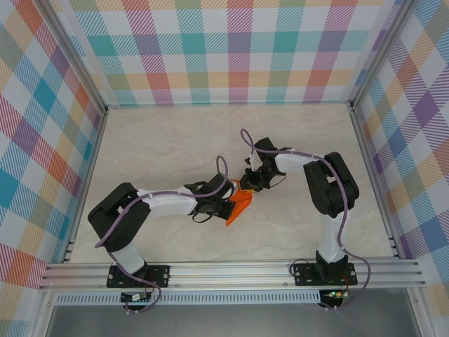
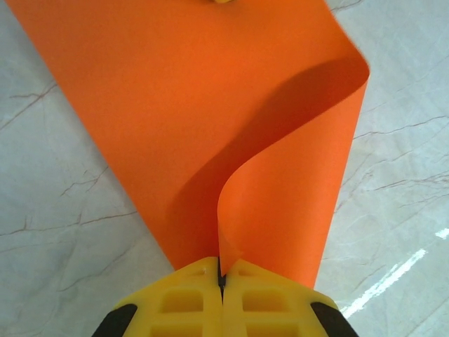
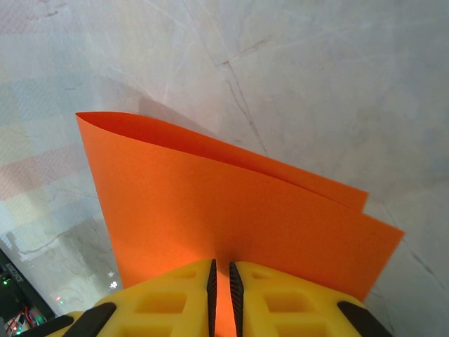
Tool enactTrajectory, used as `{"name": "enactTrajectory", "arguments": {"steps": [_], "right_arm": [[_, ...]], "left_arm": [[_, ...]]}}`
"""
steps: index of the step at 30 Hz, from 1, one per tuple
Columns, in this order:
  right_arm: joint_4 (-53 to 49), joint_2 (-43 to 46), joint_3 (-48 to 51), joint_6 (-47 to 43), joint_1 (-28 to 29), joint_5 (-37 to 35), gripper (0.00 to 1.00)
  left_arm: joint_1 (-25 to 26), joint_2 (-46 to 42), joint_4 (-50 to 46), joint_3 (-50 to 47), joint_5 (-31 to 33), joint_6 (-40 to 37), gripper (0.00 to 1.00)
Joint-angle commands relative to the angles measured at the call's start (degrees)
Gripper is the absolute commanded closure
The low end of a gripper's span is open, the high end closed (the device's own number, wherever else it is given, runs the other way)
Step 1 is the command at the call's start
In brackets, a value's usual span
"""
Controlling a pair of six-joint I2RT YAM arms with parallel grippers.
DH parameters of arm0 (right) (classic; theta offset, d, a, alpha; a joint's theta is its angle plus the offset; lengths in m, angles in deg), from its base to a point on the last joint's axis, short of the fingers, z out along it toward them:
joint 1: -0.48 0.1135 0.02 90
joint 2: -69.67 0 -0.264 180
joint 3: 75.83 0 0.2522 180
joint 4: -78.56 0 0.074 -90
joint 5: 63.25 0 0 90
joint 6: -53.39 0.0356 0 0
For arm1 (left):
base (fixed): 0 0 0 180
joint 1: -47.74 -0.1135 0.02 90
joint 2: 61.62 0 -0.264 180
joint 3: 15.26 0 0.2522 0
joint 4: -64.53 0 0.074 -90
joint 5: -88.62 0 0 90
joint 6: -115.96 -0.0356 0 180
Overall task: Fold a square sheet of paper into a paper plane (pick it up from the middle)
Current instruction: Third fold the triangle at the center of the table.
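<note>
Over the table, left end effector pinches the curled orange square sheet of paper; right end effector is part open at it.

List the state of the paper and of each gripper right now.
square sheet of paper, curled over in a loose fold, not creased flat, pinched by the left gripper.
left gripper, shut on the sheet's edge.
right gripper, part open at the sheet.

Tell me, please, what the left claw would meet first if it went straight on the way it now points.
Beyond the orange sheet it grips, the left claw would probably meet the table top; depth is unclear.
</note>
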Motion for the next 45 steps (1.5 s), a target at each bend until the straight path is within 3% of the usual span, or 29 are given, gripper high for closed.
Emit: {"name": "enactTrajectory", "arguments": {"steps": [1, 9, 17, 20, 24, 28, 45], "right_arm": [[-2.26, -3.23, 0.57, 0.0, 1.14, -2.88, 0.82], [-2.21, -0.04, 0.48, 0.76, 1.18, -2.03, 0.8], [-0.89, 14.71, 4.68, 4.65, 0.79, -6.76, 0.8], [4.46, 20.44, 11.63, 8.42, 0.79, -4.04, 0.83], [14.71, 23.54, 20.38, 15.38, 1.12, 4.73, 0.92], [24.15, 22.96, 26.2, 21.57, 2.41, 8.19, 0.92], [25.61, 13.77, 23.87, 22.19, 6.13, 5.61, 0.93]], "left_arm": [[-0.53, 1.29, -1.43, 0.01, 1.63, -0.54, 1.0], [-0.47, 2.6, -1.54, 0.32, 0.97, -0.42, 1.0], [-0.51, 0.55, -1.16, -1.94, 1.22, 0.14, 1.0], [-0.54, 0.19, -1.16, -2.19, 1.24, 0.16, 1.0], [-0.47, 0.04, -1.08, -2.45, 1.24, -0.03, 1.0], [-0.49, 0.42, -0.9, -2.39, 0.94, -0.29, 1.0], [-0.52, 0.9, -1.07, -2.25, 0.91, -0.53, 1.0]]}}
